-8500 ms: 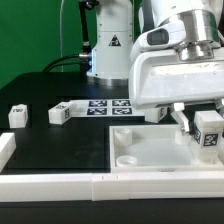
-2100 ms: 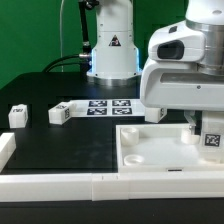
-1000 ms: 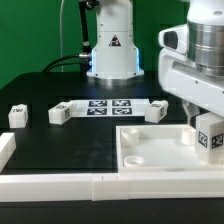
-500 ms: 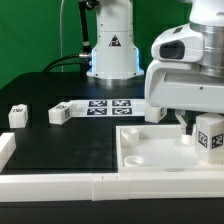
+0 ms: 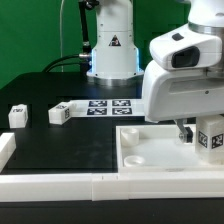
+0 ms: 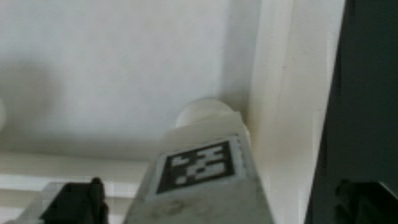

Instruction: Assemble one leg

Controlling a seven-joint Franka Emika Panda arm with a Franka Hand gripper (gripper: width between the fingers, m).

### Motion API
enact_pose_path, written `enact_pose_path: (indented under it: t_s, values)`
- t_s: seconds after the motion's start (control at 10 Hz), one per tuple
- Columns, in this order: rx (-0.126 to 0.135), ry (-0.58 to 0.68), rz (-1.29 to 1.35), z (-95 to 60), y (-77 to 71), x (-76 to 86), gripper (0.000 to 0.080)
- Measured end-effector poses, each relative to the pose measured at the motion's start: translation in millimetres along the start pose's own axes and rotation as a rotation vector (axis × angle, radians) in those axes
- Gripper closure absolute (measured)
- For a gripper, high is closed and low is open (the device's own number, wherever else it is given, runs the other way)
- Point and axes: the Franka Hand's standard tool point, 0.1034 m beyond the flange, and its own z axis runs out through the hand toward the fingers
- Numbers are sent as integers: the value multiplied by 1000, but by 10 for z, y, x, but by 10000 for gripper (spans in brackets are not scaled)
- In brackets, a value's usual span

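My gripper (image 5: 203, 136) is open around a small white leg (image 5: 212, 139) with a black-and-white tag, at the right near corner of the large white tray (image 5: 150, 152). In the wrist view the leg (image 6: 203, 168) stands between my dark fingers (image 6: 75, 203), and its tip reaches the tray's corner by the raised rim (image 6: 276, 70). I cannot tell whether it sits in a socket. Two more legs lie on the black table at the exterior view's left, one (image 5: 18, 115) far left and one (image 5: 60, 113) nearer the middle.
The marker board (image 5: 105, 105) lies behind the tray near the robot base (image 5: 112, 60). A long white rail (image 5: 60, 186) runs along the front edge, with a short rail piece (image 5: 5, 148) at the left. My arm's body hides the area behind the tray's right side.
The arm has stayed over the tray's right corner and turned its wrist. Its body now hides the leg that showed behind the tray.
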Motion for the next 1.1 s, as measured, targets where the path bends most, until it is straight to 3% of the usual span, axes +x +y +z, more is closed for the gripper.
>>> enact_pose_path:
  t_s: [0.1, 0.2, 0.3, 0.6, 1.1]
  values:
    - [0, 0, 1, 0, 1, 0, 348]
    - [0, 0, 1, 0, 3, 0, 348]
    - [0, 0, 3, 0, 3, 0, 486]
    - [1, 0, 55, 0, 2, 0, 513]
    - [-3, 3, 780, 4, -23, -2, 513]
